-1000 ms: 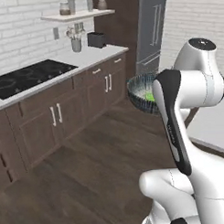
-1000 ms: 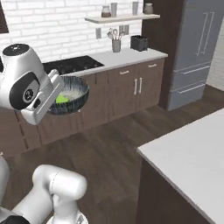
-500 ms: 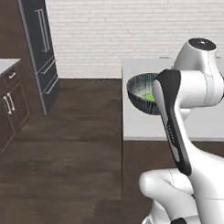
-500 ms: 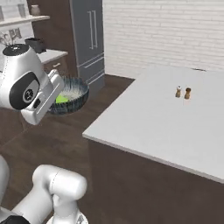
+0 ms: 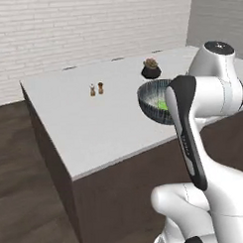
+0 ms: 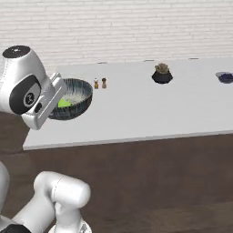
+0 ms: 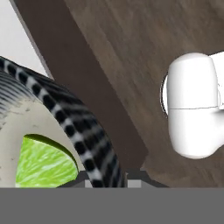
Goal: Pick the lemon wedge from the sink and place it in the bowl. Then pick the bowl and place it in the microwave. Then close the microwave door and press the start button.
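No writing was legible as my gripper [image 7: 105, 177] clamped the bowl [image 6: 71, 98] rim, lemon wedge [image 7: 41, 164] inside, beside a white island counter [image 5: 89, 124] before a brick wall [image 6: 113, 27].

Premises are a rendered domestic kitchen, open-plan in layout. A long island with a pale grey flat countertop [image 6: 150, 113] and dark brown wooden sides runs across the centre of the right base view and the left half of the left base view. Two small brown salt and pepper shakers [image 5: 96, 88] stand side by side on it. A small potted plant in a faceted black pot [image 6: 162, 73] sits upper centre right, and a small dark blue dish [image 6: 225, 77] at the far right edge. A white-painted brick wall [image 5: 80, 30] spans the top. Dark wood plank flooring [image 5: 22, 196] shows lower left.
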Controlling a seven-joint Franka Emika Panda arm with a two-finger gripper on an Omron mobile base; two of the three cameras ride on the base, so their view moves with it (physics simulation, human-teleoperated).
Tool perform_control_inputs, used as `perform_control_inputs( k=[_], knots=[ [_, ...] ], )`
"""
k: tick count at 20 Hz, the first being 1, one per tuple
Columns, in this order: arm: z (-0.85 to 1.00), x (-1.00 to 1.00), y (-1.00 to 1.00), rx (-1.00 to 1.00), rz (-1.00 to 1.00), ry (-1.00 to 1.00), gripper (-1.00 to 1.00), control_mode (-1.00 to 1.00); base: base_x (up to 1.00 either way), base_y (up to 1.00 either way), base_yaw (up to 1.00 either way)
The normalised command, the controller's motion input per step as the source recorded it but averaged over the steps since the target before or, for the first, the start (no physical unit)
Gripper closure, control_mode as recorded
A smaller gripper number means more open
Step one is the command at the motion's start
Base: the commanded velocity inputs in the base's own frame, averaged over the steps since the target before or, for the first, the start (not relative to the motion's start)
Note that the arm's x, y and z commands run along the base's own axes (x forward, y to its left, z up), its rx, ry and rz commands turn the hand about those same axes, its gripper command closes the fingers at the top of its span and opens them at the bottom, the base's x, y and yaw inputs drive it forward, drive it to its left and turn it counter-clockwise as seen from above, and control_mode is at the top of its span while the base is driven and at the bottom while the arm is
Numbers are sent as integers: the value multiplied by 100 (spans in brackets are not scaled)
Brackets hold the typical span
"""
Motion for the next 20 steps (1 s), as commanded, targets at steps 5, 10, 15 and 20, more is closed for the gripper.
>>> perform_control_inputs(
  k=[5,10,15,20],
  knots=[
    [0,0,0,0,0,0,100,100,0,-31,-85],
    [0,0,0,0,0,0,100,100,0,-33,-83],
    [0,0,0,0,0,0,100,100,0,-35,-81],
    [0,0,0,0,0,0,100,100,28,-38,-70]
  ],
)
